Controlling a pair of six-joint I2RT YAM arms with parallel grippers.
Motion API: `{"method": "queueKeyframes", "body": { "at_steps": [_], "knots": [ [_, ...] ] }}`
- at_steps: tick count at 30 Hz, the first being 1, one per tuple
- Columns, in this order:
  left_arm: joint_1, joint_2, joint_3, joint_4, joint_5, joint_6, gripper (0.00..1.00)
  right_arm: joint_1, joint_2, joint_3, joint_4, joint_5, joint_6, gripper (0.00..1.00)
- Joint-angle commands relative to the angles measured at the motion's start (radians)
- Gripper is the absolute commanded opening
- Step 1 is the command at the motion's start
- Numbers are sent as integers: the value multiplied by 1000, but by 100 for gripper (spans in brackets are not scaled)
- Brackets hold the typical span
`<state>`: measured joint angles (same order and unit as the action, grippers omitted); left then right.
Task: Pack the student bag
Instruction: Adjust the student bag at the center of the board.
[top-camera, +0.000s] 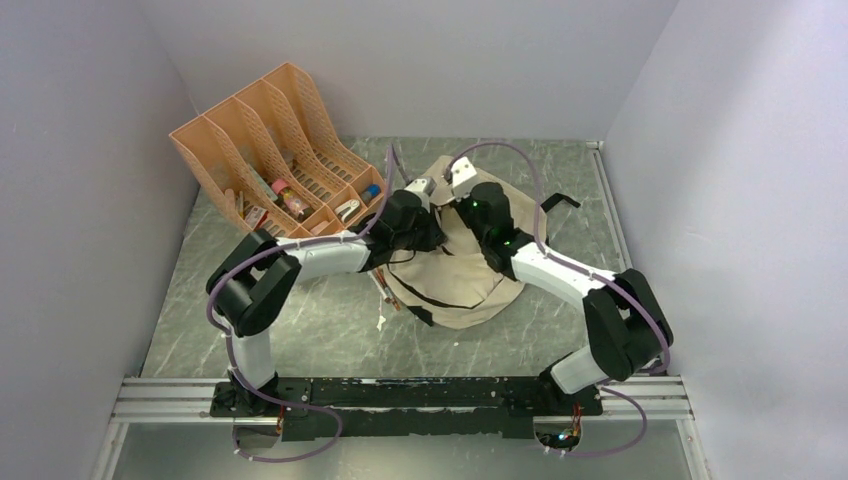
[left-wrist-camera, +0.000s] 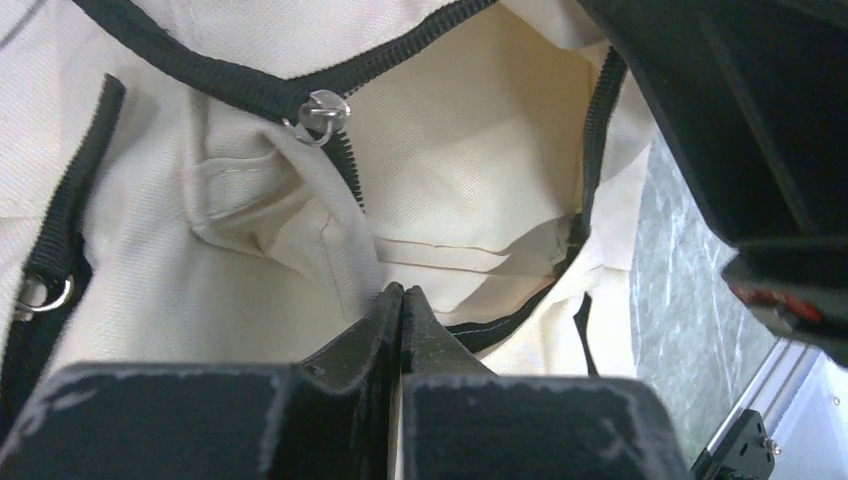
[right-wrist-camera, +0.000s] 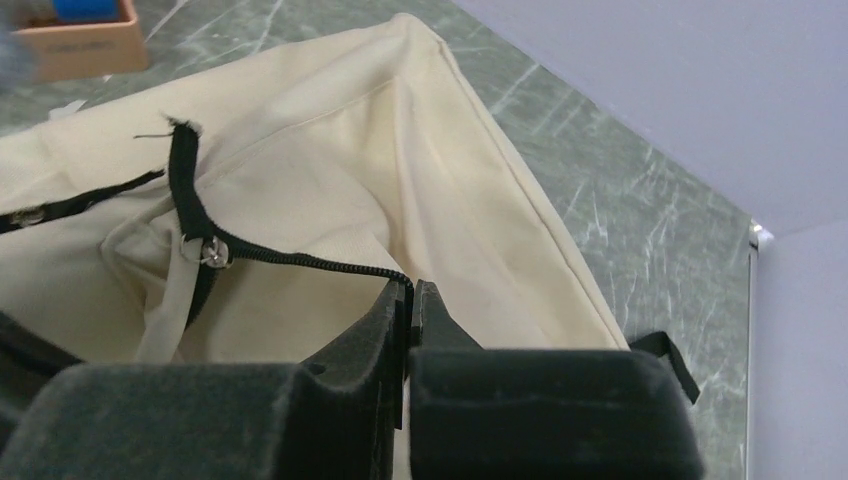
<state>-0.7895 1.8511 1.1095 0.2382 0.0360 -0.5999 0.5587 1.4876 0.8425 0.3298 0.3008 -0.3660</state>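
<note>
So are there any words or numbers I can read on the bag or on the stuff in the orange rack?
No text can be read anywhere in these pictures.
On the bag: plain cloth, no print showing in any view.
On the little things in the orange rack: any labels are too small to read.

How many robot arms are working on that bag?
2. The left arm reaches in from the left, with the left claw shut on the bag rim. The right arm reaches in from the right, with the right claw shut on the rim too. None looks hidden.
</note>
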Motion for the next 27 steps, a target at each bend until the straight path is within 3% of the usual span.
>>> {"method": "queueKeyframes", "body": {
  "at_steps": [1,14,22,27],
  "knots": [
    [19,-43,59,-38,49,49,5,-67,-33,64,-24,18,90,0],
    [51,-174,108,-128,86,88,24,-161,-37,122,-90,38,198,0],
    [136,-415,-81,-229,-74,66,46,-211,-83,99,-81,69,257,0],
    [194,-493,-178,-338,-197,77,52,-249,-105,77,-89,82,307,0]
  ]
}}
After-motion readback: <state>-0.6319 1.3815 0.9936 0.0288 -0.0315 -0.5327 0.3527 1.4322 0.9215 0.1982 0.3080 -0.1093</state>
